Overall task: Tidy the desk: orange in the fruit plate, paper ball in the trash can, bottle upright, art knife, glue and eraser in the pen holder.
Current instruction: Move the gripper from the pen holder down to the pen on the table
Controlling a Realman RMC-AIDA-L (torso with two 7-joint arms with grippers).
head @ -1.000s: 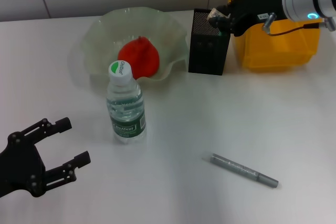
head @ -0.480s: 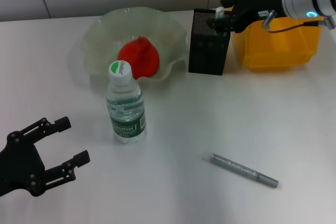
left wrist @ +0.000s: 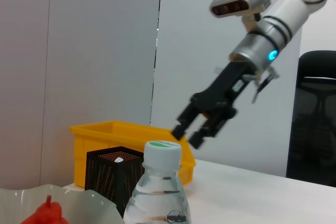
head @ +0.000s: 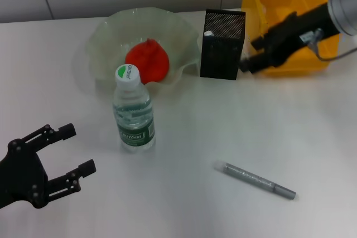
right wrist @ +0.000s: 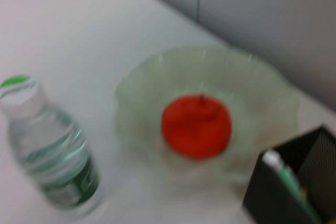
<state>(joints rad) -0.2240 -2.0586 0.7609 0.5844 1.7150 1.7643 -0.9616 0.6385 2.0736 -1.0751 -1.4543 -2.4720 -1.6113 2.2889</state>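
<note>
Hovering just beside the pen holder (head: 222, 44), the right hand (head: 250, 54) is seen with fingers apart and empty, presumably freed for the art knife (head: 259, 180), which lies well below it on the worktop (head: 312, 126). The left hand (head: 78, 151) rests spread apart near the upright bottle (head: 133, 110).

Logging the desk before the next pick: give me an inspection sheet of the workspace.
Surface: white desk, no spills seen.
Job's things: orange in fruit plate; bottle upright; pen holder holds a white-tipped item; art knife lying on desk.
Clutter: nothing seen.
Grippers: left gripper low over the desk's near-left corner, jaws open; right gripper beside pen holder, jaws open, empty.
Cables: one at the right wrist.
Surroundings: yellow bin, grey wall panels.
</note>
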